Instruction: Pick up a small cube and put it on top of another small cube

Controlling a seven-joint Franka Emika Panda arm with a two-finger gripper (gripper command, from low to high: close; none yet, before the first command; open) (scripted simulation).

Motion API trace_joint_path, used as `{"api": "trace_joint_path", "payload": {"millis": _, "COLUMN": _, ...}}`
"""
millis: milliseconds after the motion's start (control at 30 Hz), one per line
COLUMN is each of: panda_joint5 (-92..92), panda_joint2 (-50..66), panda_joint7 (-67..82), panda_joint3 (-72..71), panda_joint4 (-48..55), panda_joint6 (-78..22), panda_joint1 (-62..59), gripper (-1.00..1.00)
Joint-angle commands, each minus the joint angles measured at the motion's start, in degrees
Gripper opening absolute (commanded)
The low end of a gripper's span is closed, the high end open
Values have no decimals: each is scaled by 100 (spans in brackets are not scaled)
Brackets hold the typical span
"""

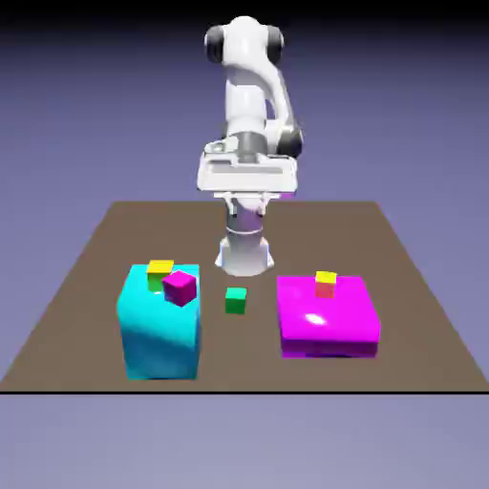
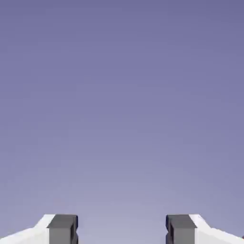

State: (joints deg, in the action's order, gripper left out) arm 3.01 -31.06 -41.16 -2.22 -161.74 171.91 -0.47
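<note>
My two-finger pincer point(image 2: 122, 228) is spread, nothing between its tips. Out beyond, the small plain green cube point(image 1: 236, 301) sits on the brown tabletop point(image 1: 239, 368), between the big blocks. I judge it light, stiff, easily nudged; I'd take opposite side faces, midway up.
</note>
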Motion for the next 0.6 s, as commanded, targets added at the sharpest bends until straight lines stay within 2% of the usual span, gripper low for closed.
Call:
{"api": "trace_joint_path", "payload": {"millis": 0, "panda_joint5": 250, "panda_joint2": 132, "panda_joint7": 108, "panda_joint3": -184, "panda_joint4": -62, "panda_joint6": -174, "panda_joint1": -96, "gripper": 0}}
{"api": "trace_joint_path", "payload": {"millis": 567, "panda_joint5": 4422, "panda_joint2": 2345, "panda_joint7": 1906, "panda_joint3": -3266, "panda_joint4": -1091, "panda_joint6": -3088, "panda_joint1": -1707, "gripper": 0}}
